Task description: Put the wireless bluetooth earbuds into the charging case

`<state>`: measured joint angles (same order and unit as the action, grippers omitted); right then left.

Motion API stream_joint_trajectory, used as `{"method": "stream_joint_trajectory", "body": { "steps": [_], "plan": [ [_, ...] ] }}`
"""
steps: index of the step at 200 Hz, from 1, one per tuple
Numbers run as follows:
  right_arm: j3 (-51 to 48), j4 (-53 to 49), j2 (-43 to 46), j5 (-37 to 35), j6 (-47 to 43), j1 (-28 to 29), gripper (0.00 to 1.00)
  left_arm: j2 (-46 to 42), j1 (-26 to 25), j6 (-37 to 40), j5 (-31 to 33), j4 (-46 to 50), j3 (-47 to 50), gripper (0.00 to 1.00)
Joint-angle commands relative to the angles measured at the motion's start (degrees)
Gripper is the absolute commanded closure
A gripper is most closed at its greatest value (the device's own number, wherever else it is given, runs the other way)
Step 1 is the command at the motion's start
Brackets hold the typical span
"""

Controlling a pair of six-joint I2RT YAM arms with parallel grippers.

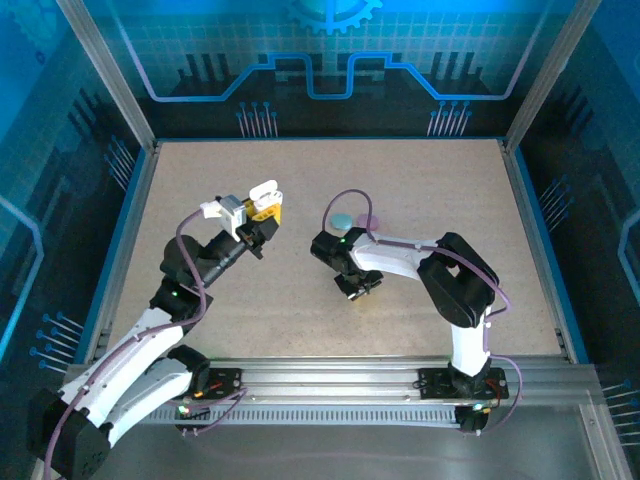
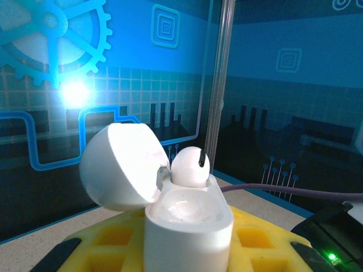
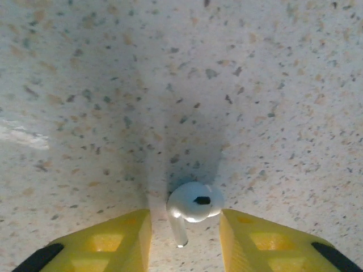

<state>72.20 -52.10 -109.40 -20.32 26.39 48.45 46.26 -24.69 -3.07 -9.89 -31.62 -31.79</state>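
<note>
scene: two robot arms work over a pale, speckled table (image 1: 200, 180) inside a blue-lit enclosure.
left gripper (image 1: 258, 207): closed on the base of the white charging case (image 2: 187, 226), at about 10 o'clock from the table's middle. Yellow fingers (image 2: 113, 235) press on either side.
charging case: rounded like a pebble, in smooth, glossy hard plastic. Its lid (image 2: 122, 167) is swung open toward 9 o'clock in the left wrist view.
seated earbud (image 2: 190, 166): a white bulb sits in the far socket, at 12 o'clock on the case body. The near socket looks empty.
right gripper (image 3: 185, 221): low over the table at about 5 o'clock from the middle, jaws partly spread and holding nothing.
loose earbud (image 3: 194, 203): lies on the table between the yellow pads (image 3: 122, 238), with a gap on the left side only. The bulb points to 12 o'clock and the short stem to 6 o'clock.
handling: the earbud is probably very light, rigid and slick. It is likely to roll or squirt out under a hard pinch.
where to hold: across the bulb, gently, leaving the stem free to drop into the socket.
other items: a light blue piece (image 1: 342, 220) and a pink piece (image 1: 367, 222) lie at about 1 o'clock from the middle, too small to identify.
progress: one earbud appears to be in, with one left to place.
</note>
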Motion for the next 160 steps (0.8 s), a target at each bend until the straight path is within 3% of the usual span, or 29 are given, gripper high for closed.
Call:
{"method": "stream_joint_trajectory", "body": {
  "steps": [1, 71, 160],
  "plan": [
    [2.06, -2.32, 3.21, 0.75, 2.66, 0.0, 0.57, 0.24, 0.35, -1.22, -1.22, -2.22, -2.49, 0.78],
    [-4.68, 5.49, 7.72, 18.93, 14.39, -10.57, 0.52, 2.86, 0.42, -3.03, -3.18, -3.87, -2.57, 0.78],
    [-3.0, 6.31, 2.33, 20.1, 12.48, -11.89, 0.56, 6.91, 0.34, -4.64, -4.79, -6.44, -2.75, 0.78]
  ]
}}
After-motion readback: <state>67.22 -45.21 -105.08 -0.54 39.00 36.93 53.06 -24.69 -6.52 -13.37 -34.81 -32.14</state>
